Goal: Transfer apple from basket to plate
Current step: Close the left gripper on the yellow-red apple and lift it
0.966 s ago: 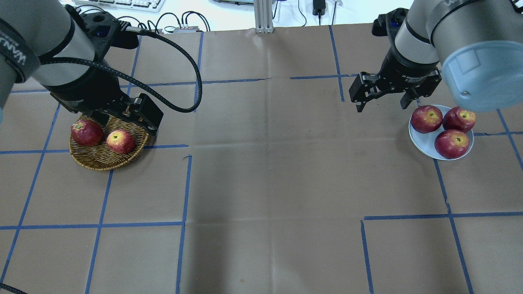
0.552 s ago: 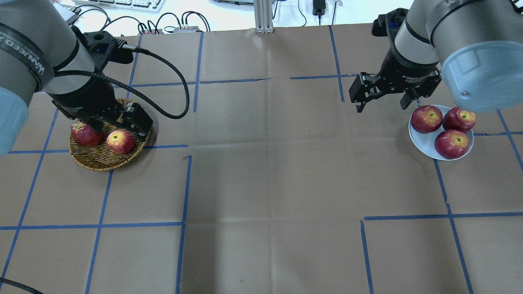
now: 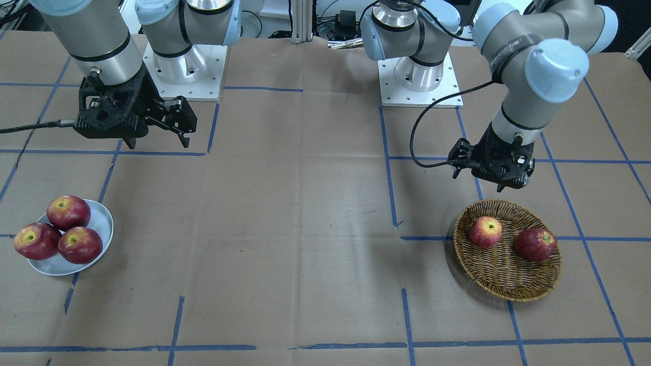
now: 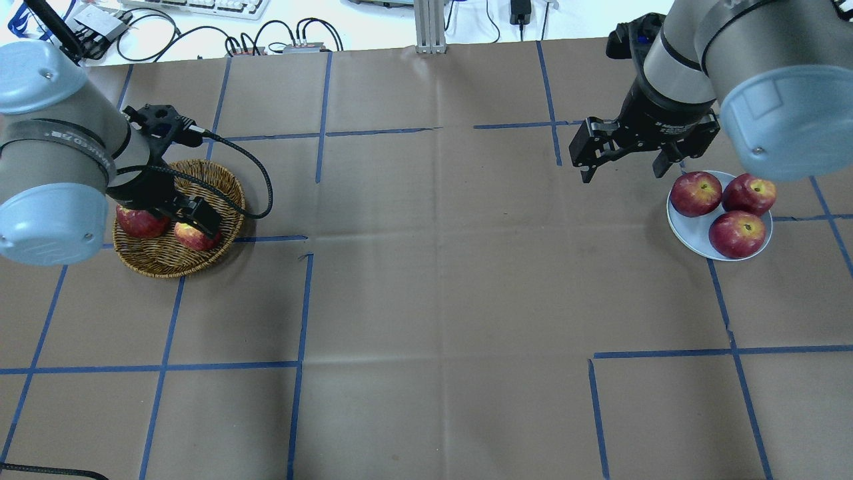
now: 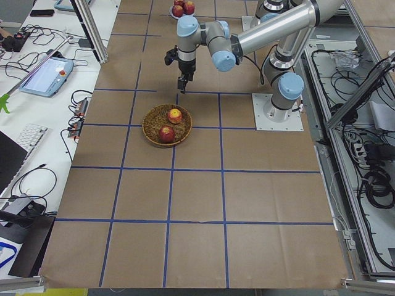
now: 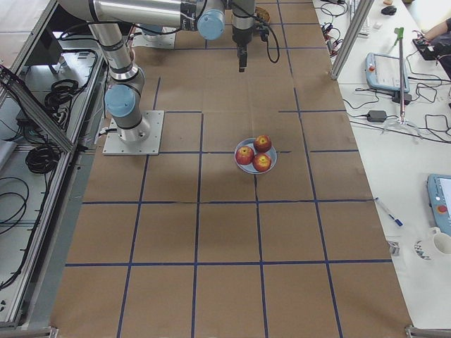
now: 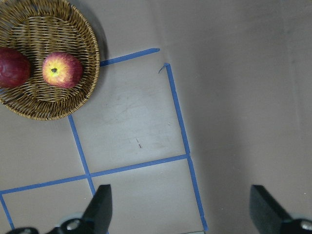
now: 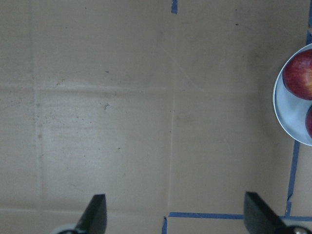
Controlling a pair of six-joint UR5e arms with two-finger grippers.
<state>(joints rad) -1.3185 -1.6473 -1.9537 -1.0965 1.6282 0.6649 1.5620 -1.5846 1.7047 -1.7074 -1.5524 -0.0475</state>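
Apple (image 3: 485,232): pinkish-red w/ yellow streaks, a bit blocky, yellowish stem hollow facing up. In basket, on the side nearer table ctr, small gap to dark apple (image 3: 535,244).
Basket (image 3: 501,277): tan wicker, round, shallow, on robot's left.
L gripper (image 7: 180,195): jaws spread wide, holding nothing. Hangs over basket's robot-side rim, clear of apple.
R gripper (image 4: 623,168): wide open, empty, up off table just beside plate.
Plate (image 3: 101,223): pale, small, carries 3 red apples (image 3: 80,245), far end from basket.
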